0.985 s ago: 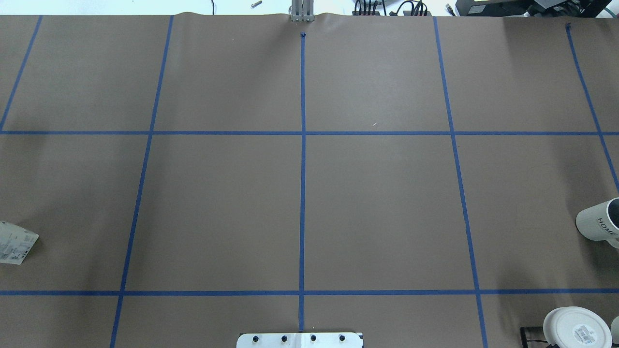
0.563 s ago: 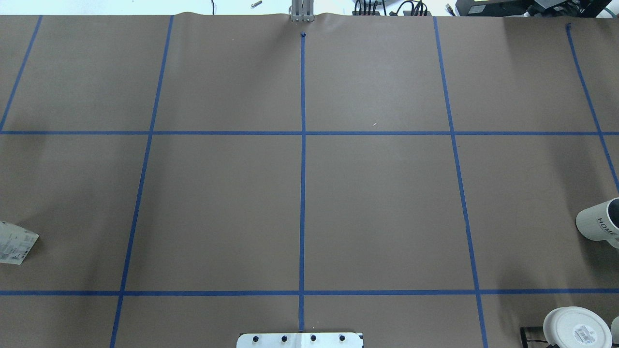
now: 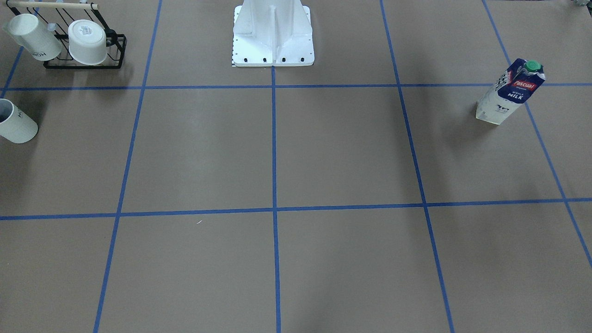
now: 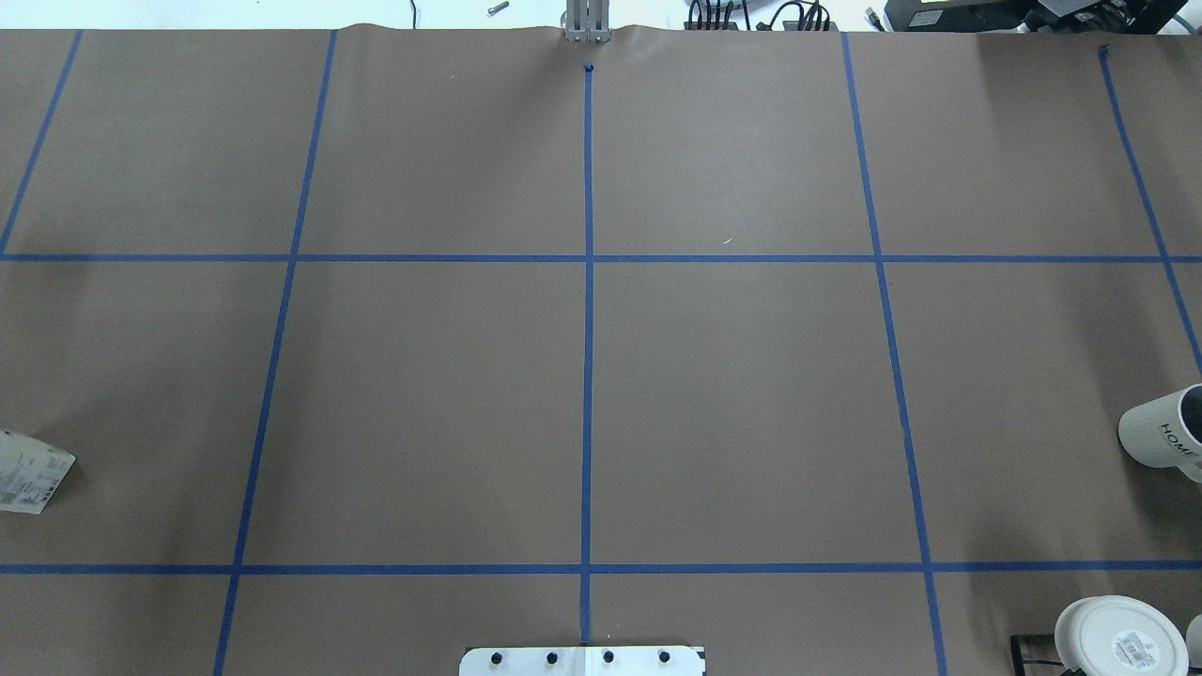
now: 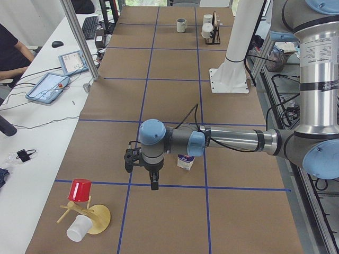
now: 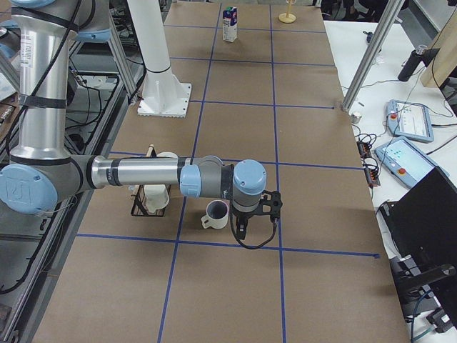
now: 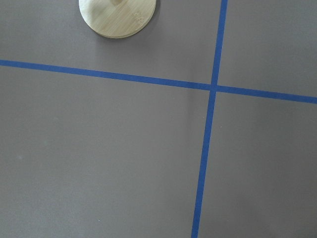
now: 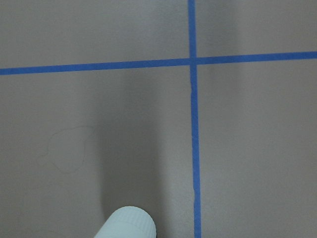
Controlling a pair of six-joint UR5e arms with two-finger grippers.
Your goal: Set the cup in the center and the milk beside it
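**Desk:** Where's the cup (image 3: 16,127)?

**Me:** At the far left edge of my front view, upright on the brown paper (image 3: 351,152), in the middle row of the blue tape (image 3: 274,152) grid. The overhead view has it at the right edge, and there I read "HOME" in black down its side.

**Desk:** And the milk (image 3: 511,92)?

**Me:** On the right side of the front view, upright with a green cap on top, just below a tape line. I can read red "Pascual" and white "MILK". A smaller word above "MILK" is too small for me to make out. The overhead view clips the milk at its left edge and shows only fine print.

**Desk:** Grippers?

**Me:** In the left side view the left gripper (image 5: 141,173) hangs over the paper just left of the milk. In the right side view the right gripper (image 6: 255,226) hangs just right of the cup. From these side views I can't tell whether either is spread or pressed together.

**Desk:** Any other writing?

**Me:** A black rack (image 3: 85,64) at the upper left of the front view holds two white mugs (image 3: 88,42). One shows an upside-down "HOM", the other a barcode sticker on its base. At the lower left of the left side view, a wooden stand (image 5: 98,218) carries a red cup (image 5: 79,189).
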